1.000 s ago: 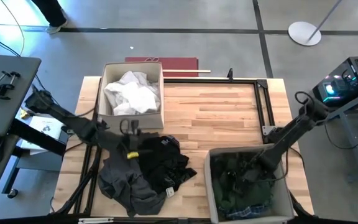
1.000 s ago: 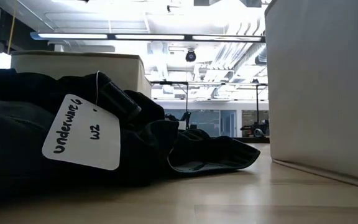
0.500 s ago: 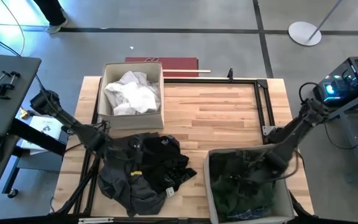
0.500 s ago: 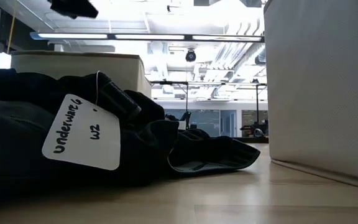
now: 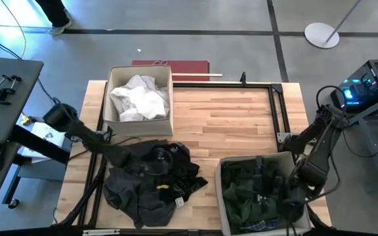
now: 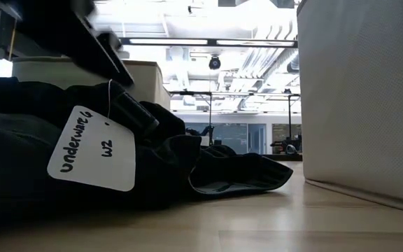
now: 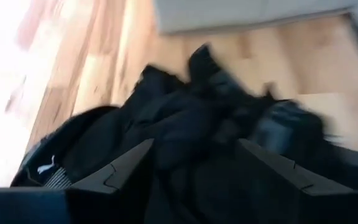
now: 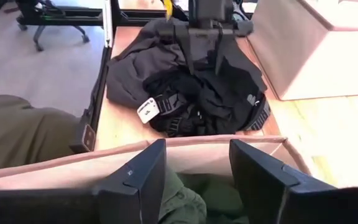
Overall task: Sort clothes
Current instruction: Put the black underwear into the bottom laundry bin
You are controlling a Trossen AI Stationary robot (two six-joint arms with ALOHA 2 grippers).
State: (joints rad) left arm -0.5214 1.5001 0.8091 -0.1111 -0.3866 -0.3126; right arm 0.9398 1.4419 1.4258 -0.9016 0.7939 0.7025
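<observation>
A pile of dark grey-black clothes (image 5: 143,190) lies on the table's near left; it also shows in the low view (image 6: 82,175), with a white tag (image 6: 93,150) on it. My left gripper (image 7: 194,149) is open and points down just over the pile, as the right wrist view (image 8: 205,62) shows. White clothes (image 5: 140,98) lie in the far left bin (image 5: 136,128). Dark green clothes (image 5: 241,196) and a bit of blue plaid (image 5: 261,225) lie in the near right bin (image 5: 222,190). My right gripper (image 8: 197,146) is open and empty above that bin's wall (image 8: 185,158). My left gripper stands open over the dark pile (image 8: 185,93), its fingers (image 8: 188,59) pointing down from above. Whether the fingertips touch the cloth, I cannot tell.
A black metal frame (image 5: 274,105) stands along the table's far and right sides, around bare wood (image 5: 228,124) between the two bins. A red flat thing (image 5: 176,65) lies behind the table. A person's leg (image 5: 51,13) shows on the floor at the far left.
My left gripper has gone toward the table's right and near edges and come down over the dark pile. My right arm has folded back over the right bin. The clothes lie as before.
</observation>
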